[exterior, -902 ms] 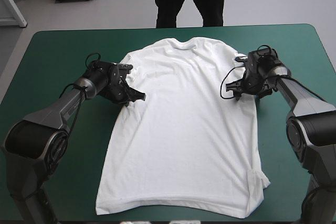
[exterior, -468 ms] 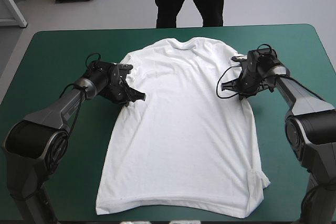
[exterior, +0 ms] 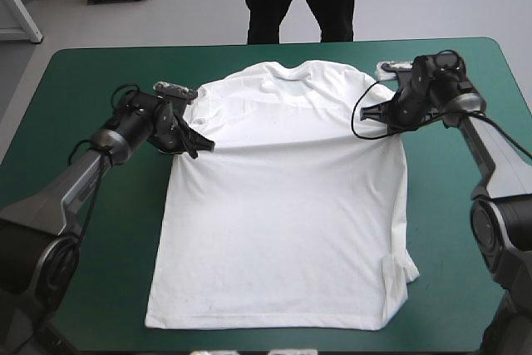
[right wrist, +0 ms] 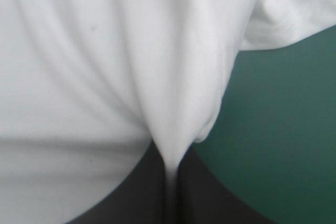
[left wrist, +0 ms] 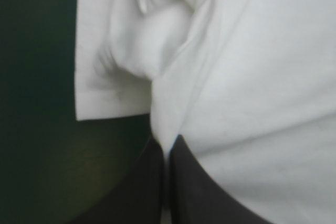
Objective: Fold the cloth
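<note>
Both sides held. My left gripper (exterior: 202, 145) pinches the T-shirt (exterior: 283, 222) at its left side edge, just below the sleeve. The black fingers (left wrist: 142, 182) are all but closed, with a thin fold of white cloth between them. My right gripper (exterior: 371, 115) does the same on the opposite side, its tips nearly meeting on a tuck of fabric. The shirt lies in the middle of the teal-green cover (exterior: 83, 81), collar toward the far edge, hem close to the near edge. A shallow ridge runs across the chest from one gripper to the other — the cloth is drawn up at both pinches. Below the ridge the body lies flat, apart from a small flap turned over on the right side near the hem. In each wrist view a sleeve hem shows beside the fingers, over the cover.
</note>
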